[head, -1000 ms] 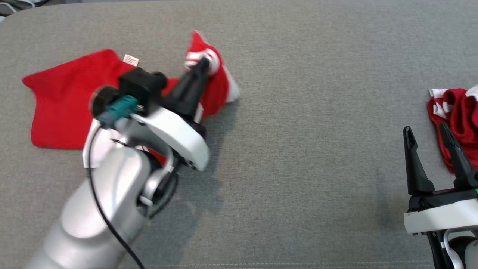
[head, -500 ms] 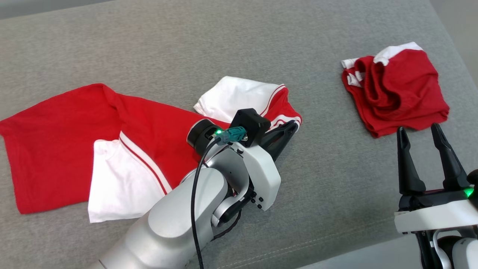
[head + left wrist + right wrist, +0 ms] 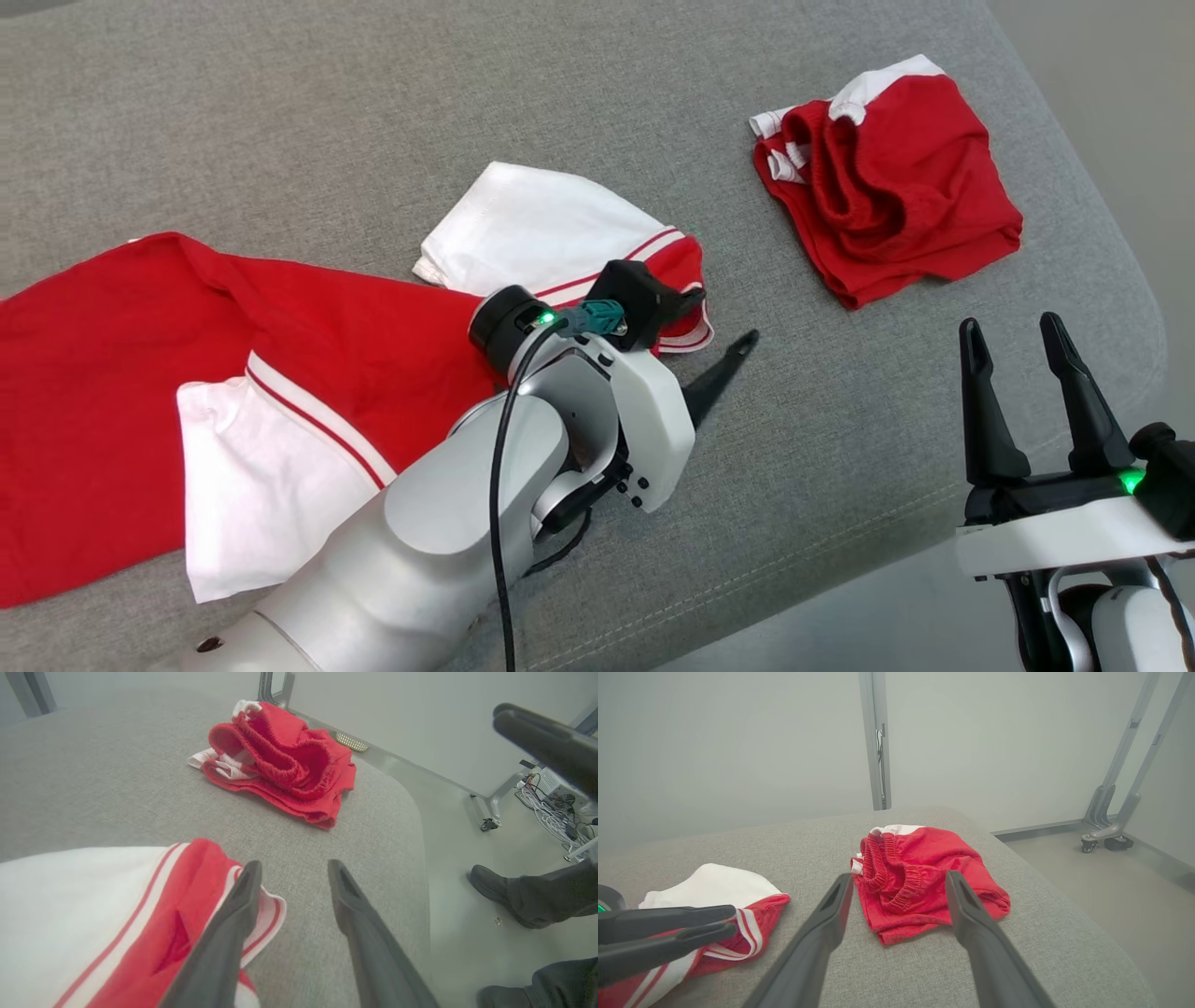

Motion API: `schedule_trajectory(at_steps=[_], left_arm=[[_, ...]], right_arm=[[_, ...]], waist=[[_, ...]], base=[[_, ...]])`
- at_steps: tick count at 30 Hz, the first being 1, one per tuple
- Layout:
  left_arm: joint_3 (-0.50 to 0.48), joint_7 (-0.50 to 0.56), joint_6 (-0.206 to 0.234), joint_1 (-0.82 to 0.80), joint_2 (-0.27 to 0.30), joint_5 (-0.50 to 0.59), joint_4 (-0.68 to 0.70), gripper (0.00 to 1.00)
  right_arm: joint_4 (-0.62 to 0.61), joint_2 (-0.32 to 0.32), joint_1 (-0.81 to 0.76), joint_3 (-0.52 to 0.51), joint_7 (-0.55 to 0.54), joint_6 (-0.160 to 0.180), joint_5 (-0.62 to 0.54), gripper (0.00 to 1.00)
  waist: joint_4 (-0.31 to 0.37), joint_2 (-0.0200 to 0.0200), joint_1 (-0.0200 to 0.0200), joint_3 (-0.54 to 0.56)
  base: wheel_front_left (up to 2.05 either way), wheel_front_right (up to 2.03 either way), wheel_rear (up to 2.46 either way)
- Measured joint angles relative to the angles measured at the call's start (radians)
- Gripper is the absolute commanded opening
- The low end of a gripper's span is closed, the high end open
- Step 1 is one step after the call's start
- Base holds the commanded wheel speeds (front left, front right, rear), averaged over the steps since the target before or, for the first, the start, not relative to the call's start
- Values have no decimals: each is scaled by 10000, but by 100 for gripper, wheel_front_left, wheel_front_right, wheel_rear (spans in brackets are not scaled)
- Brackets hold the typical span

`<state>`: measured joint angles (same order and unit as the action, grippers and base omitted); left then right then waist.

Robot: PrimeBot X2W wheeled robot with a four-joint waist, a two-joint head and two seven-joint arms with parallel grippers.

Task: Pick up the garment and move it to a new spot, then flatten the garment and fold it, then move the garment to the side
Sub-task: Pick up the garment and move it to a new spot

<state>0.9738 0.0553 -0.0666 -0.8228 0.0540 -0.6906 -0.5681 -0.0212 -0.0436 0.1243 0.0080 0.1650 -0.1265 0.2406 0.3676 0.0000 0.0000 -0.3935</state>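
Note:
The garment is a red shirt with white sleeves, lying spread on the grey cushioned surface. Its right sleeve, with a red striped cuff, lies flat under my left gripper. That gripper is open, with one finger over the cuff edge and the other over bare cushion. Nothing is between its fingers. My right gripper hovers open and empty near the front right edge, and in its wrist view it points at a folded red garment.
Folded red shorts with white trim lie at the back right, also in the left wrist view. The cushion's rounded edge drops to the floor on the right. A person's shoes stand on the floor beside it.
The head camera has shifted. My left gripper has opened and let go of the sleeve cuff, which now rests on the cushion. The right gripper stays open.

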Motion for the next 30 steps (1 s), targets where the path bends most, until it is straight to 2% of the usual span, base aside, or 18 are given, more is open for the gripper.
schedule_trajectory(at_steps=[4,7,8,10,15,23,25,30], left_arm=[[278,-259,-38,-103,-13,-98,625,100],[155,-627,263,-128,38,12,1430,100],[-128,-855,681,-158,353,102,2094,100],[-571,-1055,1181,-152,936,215,2786,100],[-2015,-1383,2546,345,2838,265,4418,100],[-4535,-1998,4458,2736,5267,-268,6180,100],[-5415,-2351,5003,3962,5768,-675,6629,100],[-6406,-2761,5344,6119,6159,-1225,7045,100]], right_arm=[[65,6,4,-56,35,0,-2,100],[63,-6,58,-130,90,0,-42,100],[42,-81,107,-203,115,0,-127,100],[36,-213,105,-238,115,0,-167,100],[15,-441,100,-213,86,0,-313,100],[-21,-895,85,25,8,0,-430,100],[-17,-1005,54,111,-79,0,-531,100],[67,-1174,-248,318,-113,0,-566,100]], waist=[[-260,0,0,150],[-561,0,0,291],[-797,1,0,400],[-1069,0,-1,521],[-1809,0,0,858],[-2936,0,0,1352],[-3223,1,0,1544],[-3537,0,0,1958]], base=[[0,0,0],[0,0,0],[0,0,0],[0,0,0],[0,0,0],[0,0,0],[0,0,0],[0,0,0]])
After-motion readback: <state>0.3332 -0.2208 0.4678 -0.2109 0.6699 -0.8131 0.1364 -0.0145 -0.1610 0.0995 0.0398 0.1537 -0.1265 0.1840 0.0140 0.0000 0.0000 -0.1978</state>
